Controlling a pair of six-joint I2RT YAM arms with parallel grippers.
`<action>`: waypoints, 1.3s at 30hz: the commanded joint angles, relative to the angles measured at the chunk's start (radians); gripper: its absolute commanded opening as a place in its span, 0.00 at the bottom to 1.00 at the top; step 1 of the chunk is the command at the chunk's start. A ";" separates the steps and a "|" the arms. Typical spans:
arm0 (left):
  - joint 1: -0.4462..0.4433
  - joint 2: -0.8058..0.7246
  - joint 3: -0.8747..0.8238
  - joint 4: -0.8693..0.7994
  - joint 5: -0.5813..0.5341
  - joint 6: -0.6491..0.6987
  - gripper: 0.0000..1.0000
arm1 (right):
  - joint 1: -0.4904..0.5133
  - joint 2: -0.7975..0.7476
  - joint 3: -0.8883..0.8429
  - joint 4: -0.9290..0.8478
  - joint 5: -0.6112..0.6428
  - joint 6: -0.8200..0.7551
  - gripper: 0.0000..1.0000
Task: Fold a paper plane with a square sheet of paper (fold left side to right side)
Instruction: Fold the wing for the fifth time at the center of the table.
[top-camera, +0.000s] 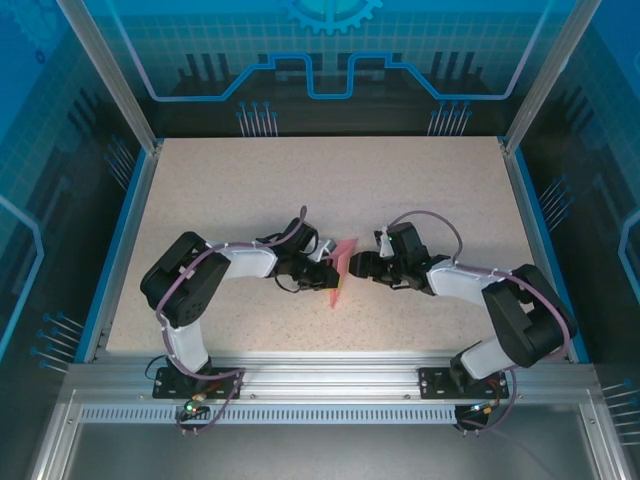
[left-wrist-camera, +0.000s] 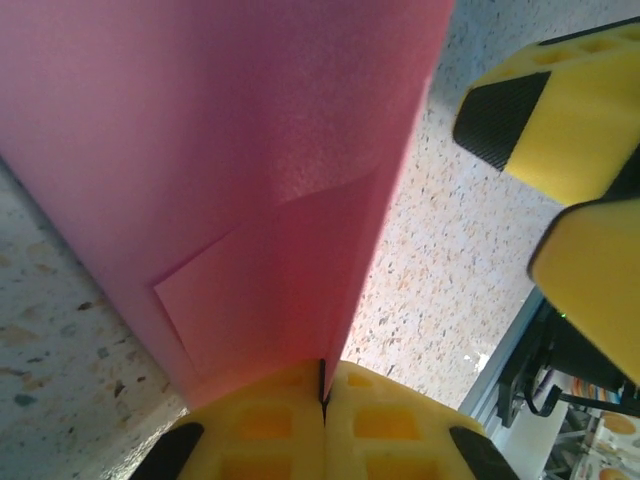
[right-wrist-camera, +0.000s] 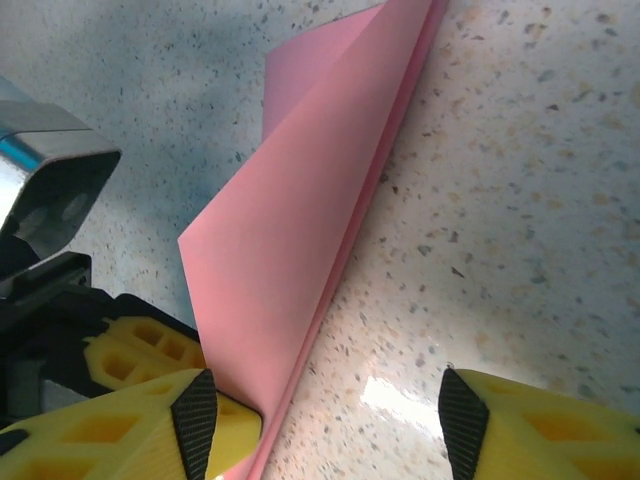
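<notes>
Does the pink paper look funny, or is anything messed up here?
A bit odd: the folded pink paper stands up on its edge instead of lying flat on the table, pinched in the shut left gripper. The right gripper is open beside it. No tears visible.

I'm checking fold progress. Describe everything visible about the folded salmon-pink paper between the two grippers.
The folded salmon-pink paper is thin, matte and unmarked. It is doubled into layers, with one long crisp crease and a triangular flap on one face. It stands tilted on edge, its crease apparently along the speckled table. The left gripper is shut on one end. The open right gripper flanks it, contact unclear.
</notes>
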 joint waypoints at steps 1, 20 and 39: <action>0.017 0.016 -0.019 0.075 0.067 -0.041 0.04 | 0.024 0.035 -0.010 0.097 0.016 0.063 0.60; 0.049 0.035 -0.070 0.184 0.110 -0.116 0.04 | 0.046 0.192 0.060 0.224 0.051 0.158 0.47; 0.049 0.054 -0.071 0.198 0.099 -0.139 0.07 | 0.056 0.281 0.112 0.169 0.052 0.197 0.38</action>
